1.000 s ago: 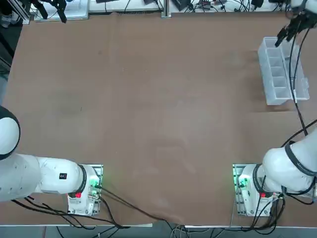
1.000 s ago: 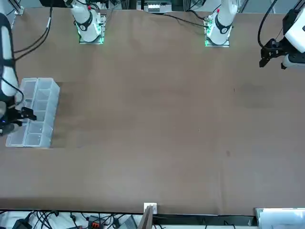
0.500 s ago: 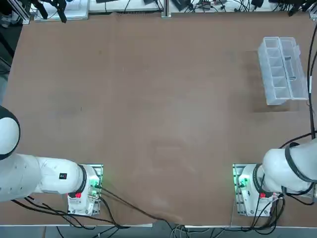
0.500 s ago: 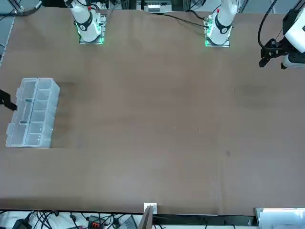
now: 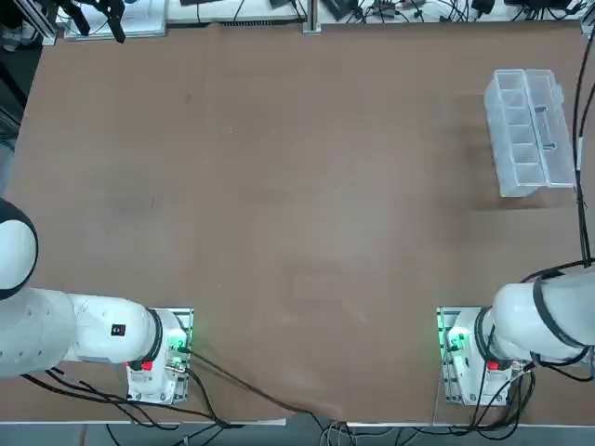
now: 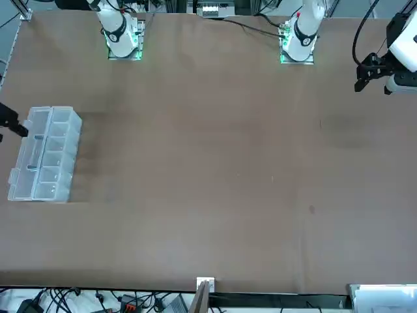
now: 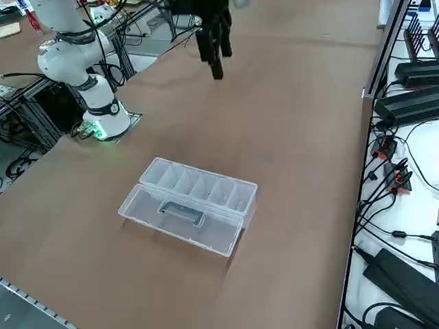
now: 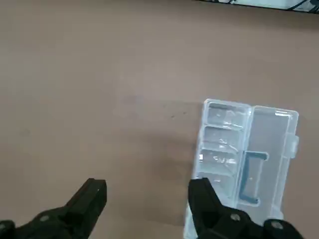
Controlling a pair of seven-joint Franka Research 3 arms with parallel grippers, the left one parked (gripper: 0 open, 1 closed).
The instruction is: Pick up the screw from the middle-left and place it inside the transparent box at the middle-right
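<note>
Screw [image 5: 152, 203], judging by a faint sliver, lies well left of the transparent box [image 5: 518, 139]; right gripper [image 8: 148, 184], jaws wide apart and empty, hangs near the box. Such thinness could cause a missed pinch.

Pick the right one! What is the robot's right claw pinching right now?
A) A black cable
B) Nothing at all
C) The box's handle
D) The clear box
B: the right claw has its two fingers spread wide apart with nothing between them but a view of the bare table.
</note>
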